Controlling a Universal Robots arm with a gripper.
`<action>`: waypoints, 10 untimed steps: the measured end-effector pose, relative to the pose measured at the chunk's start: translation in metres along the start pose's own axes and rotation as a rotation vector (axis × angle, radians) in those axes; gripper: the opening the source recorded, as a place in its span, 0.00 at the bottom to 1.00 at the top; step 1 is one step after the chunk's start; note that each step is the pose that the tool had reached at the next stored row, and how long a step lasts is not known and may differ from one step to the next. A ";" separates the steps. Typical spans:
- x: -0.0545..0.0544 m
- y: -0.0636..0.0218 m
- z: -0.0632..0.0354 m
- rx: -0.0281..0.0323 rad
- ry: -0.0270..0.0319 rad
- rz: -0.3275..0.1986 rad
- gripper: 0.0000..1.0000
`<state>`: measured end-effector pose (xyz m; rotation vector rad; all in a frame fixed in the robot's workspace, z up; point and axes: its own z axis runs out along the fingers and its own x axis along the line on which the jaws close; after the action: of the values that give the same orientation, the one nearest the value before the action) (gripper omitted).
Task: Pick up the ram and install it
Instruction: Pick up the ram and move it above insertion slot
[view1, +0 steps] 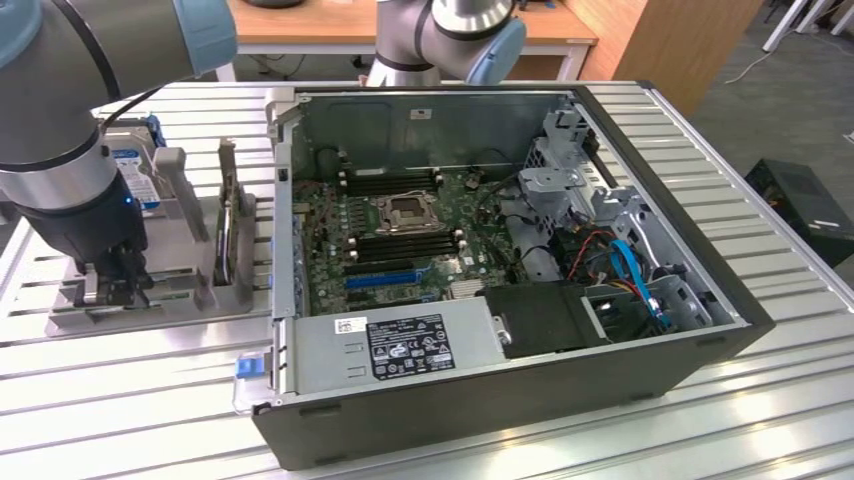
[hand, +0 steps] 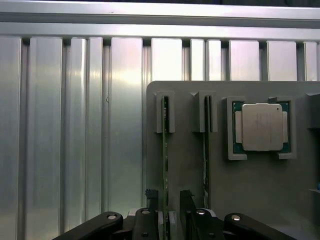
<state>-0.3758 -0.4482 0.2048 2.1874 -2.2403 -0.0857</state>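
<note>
Two green ram sticks stand edge-on in slots of a grey fixture (hand: 185, 165). In the wrist view my gripper (hand: 168, 205) is open, with its dark fingers (hand: 151, 201) on either side of one ram stick (hand: 164, 165) and a gap showing on both sides. The other ram stick (hand: 206, 150) stands one slot over, outside the fingers. In the exterior view the gripper (view1: 120, 288) is lowered onto the near end of the fixture (view1: 187, 290), at the exterior view's left of the open computer case (view1: 694, 260). Black ram slots (view1: 400, 245) lie on the motherboard beside the CPU socket (view1: 404, 210).
A silver CPU chip (hand: 262, 126) rests in a pocket of the fixture beside the ram slots. A hard drive (view1: 134, 180) and a dark upright part (view1: 235, 240) stand in the fixture. The ribbed aluminium table (view1: 134, 400) surrounds fixture and case. A wooden desk (view1: 347, 25) stands behind.
</note>
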 end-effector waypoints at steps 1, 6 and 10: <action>0.000 0.0002 0.0000 0.0000 0.0000 0.000 0.31; 0.000 0.0003 0.0000 0.0000 0.0000 0.000 0.31; 0.001 0.0003 0.0000 0.0000 -0.0001 0.000 0.31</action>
<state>-0.3761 -0.4492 0.2047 2.1879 -2.2398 -0.0858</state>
